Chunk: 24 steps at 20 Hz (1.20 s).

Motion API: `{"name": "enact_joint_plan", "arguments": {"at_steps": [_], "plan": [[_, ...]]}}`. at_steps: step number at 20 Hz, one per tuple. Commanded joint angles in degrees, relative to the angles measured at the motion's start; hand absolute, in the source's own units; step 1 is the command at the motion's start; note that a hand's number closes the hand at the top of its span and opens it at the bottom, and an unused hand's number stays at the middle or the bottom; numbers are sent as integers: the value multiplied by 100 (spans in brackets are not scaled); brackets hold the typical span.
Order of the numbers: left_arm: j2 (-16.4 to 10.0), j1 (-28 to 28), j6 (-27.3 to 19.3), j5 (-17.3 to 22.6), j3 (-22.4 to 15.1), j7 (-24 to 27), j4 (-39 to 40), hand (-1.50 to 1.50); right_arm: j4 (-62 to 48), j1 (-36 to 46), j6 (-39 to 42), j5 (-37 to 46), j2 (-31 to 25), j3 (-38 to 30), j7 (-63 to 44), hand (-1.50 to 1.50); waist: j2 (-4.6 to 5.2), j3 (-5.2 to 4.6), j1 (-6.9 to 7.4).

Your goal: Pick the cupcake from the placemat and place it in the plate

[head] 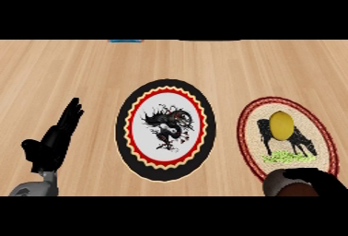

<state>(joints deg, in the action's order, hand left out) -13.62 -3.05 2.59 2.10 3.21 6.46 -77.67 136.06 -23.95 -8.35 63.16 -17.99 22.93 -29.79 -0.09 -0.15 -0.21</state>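
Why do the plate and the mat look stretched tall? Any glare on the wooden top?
Head view: the plate and placemat are probably round, only stretched by this view; the counter is evenly lit, with no glare spot showing.

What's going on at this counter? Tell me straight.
The cupcake is held in the right hand. The right hand is at the placemat's near edge. The plate in the middle holds nothing yet. The left hand rests open at the left.
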Motion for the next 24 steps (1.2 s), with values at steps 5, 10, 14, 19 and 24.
{"name": "enact_joint_plan", "arguments": {"at_steps": [5,10,14,19,24], "plan": [[125,-224,-89,-120,-86,-142,16,0,258,2374,1690,811,763,764,-1551,150,18,-2,119],[-42,-194,172,-12,60,-48,80,0,-1198,4046,2155,645,1758,934,-2141,150,23,5,129],[151,-73,6,-125,-9,-89,38,0,-2277,4588,1291,515,1783,1460,-2681,150,17,11,103],[345,-116,-66,-301,-107,313,324,0,-3806,5366,281,-71,1794,1495,-2787,150,25,12,108],[16,-242,195,-158,193,155,387,0,-4901,6223,-439,-470,1797,1609,-2988,150,20,12,102]]}}
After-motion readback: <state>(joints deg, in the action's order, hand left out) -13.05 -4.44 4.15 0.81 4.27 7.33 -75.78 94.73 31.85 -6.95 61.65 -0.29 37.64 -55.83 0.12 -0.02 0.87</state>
